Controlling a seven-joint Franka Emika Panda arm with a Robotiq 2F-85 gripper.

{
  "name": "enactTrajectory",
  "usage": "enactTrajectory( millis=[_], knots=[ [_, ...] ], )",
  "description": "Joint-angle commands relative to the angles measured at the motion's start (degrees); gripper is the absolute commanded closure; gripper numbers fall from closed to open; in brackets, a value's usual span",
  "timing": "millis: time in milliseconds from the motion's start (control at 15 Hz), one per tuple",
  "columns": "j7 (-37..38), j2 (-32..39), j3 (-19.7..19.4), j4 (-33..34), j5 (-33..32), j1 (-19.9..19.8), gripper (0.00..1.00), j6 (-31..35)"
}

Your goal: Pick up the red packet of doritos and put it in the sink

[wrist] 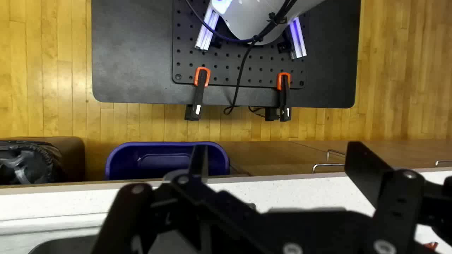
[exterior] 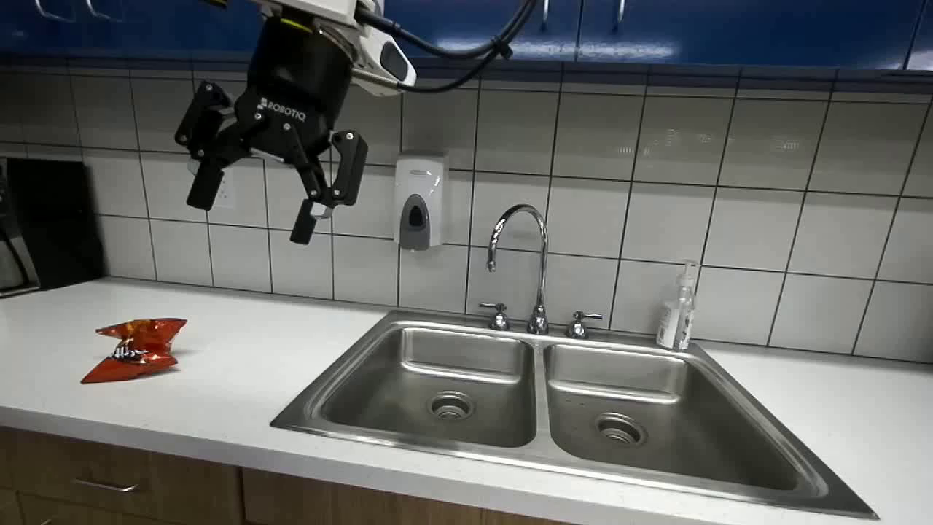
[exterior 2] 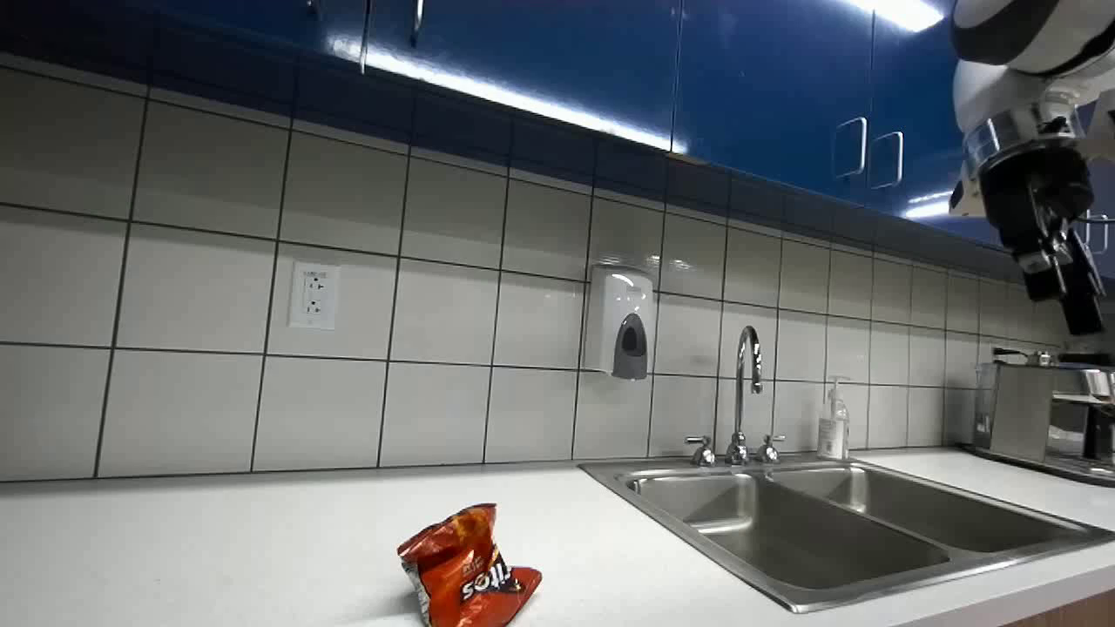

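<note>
The red packet of doritos (exterior: 142, 354) lies crumpled on the white counter, left of the sink (exterior: 541, 397) in both exterior views. A closer look at the packet (exterior 2: 462, 566) shows part of its lettering. Only a scrap of red, the packet (wrist: 431, 245), shows low at the right of the wrist view. Both steel bowls of the sink hold nothing visible. High above the counter hangs my gripper (exterior: 254, 209), pointing down, apart from packet and sink. Its fingers (wrist: 367, 173) are spread wide with nothing between them.
A curved chrome faucet (exterior: 543, 270) rises behind the sink, with a pump bottle (exterior: 678, 313) at the rear rim. A soap dispenser (exterior: 420, 203) is fixed to the tiled wall. Blue cabinets (exterior: 729, 29) overhang the counter. A blue bin (wrist: 166, 160) stands beyond the counter's front edge.
</note>
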Motion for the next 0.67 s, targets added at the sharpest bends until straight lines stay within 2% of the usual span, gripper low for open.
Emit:
enactTrajectory(
  millis=[0, 600],
  knots=[
    [-0.41, 0.26, 0.58, 0.13, 0.30, -0.75, 0.00, -0.09],
    [-0.04, -0.42, 0.99, -0.78, 0.13, -0.80, 0.00, 1.18]
  ],
)
